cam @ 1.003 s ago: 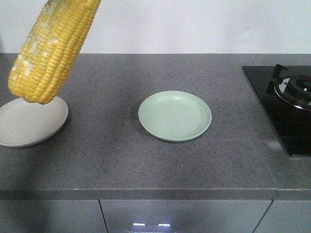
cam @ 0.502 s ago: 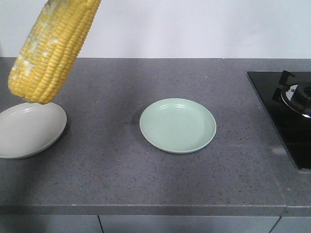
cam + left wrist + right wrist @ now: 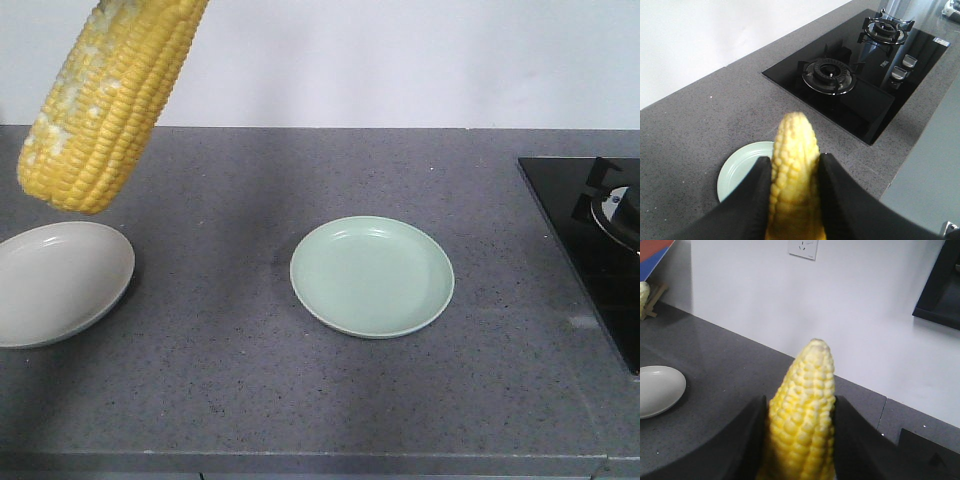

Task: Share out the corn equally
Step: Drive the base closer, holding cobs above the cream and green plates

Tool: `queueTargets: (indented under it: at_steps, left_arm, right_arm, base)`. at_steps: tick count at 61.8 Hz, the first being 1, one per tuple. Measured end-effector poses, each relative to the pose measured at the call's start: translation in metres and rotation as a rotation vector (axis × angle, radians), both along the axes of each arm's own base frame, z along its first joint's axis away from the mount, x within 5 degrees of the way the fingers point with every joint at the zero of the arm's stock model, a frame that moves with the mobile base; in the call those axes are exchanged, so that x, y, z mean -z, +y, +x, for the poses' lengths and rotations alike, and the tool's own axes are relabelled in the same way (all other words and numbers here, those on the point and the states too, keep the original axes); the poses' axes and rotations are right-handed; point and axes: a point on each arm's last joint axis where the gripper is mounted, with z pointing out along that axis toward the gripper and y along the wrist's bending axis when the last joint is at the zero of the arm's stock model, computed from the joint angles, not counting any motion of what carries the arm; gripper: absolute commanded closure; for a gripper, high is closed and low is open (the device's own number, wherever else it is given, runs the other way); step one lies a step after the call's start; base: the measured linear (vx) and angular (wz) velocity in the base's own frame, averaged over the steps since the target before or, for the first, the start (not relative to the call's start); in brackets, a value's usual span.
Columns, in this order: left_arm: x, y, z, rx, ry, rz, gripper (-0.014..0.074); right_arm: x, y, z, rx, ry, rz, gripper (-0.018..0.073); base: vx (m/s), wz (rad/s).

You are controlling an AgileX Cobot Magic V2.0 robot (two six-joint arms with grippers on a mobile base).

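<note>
A big yellow corn cob (image 3: pixel 105 100) hangs close to the front camera at the upper left, above a white plate (image 3: pixel 55 282); whatever holds it is out of frame. An empty pale green plate (image 3: pixel 372 275) lies mid-counter. My left gripper (image 3: pixel 795 162) is shut on a corn cob (image 3: pixel 792 150), its black fingers (image 3: pixel 760 180) pressed to both sides, with the green plate (image 3: pixel 740 170) below it. My right gripper (image 3: pixel 800 407) is shut on another corn cob (image 3: pixel 807 385), tip up, with the white plate (image 3: pixel 657 387) off to its left.
A black gas hob (image 3: pixel 600 250) fills the counter's right end, and its burners (image 3: pixel 830 75) show past the left gripper. The grey counter (image 3: pixel 220 350) ends at a front edge. Behind stands a white wall with a socket (image 3: pixel 803 247).
In the front view the green plate and the hob have slid down and to the right, the white plate down and slightly to the left, and the counter's front edge has dropped lower. The cob stays at the upper left.
</note>
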Motion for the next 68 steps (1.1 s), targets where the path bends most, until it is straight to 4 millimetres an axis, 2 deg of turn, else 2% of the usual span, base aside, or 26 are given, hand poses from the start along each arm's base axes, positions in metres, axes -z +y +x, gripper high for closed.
queueTargets:
  at_steps: [68]
  left_arm:
    - [0.0000,0.0000,0.0000,0.000,0.000,0.000,0.0603]
  right_arm:
    - [0.0000,0.0000,0.0000,0.000,0.000,0.000,0.0561]
  base:
    - [0.04,0.00]
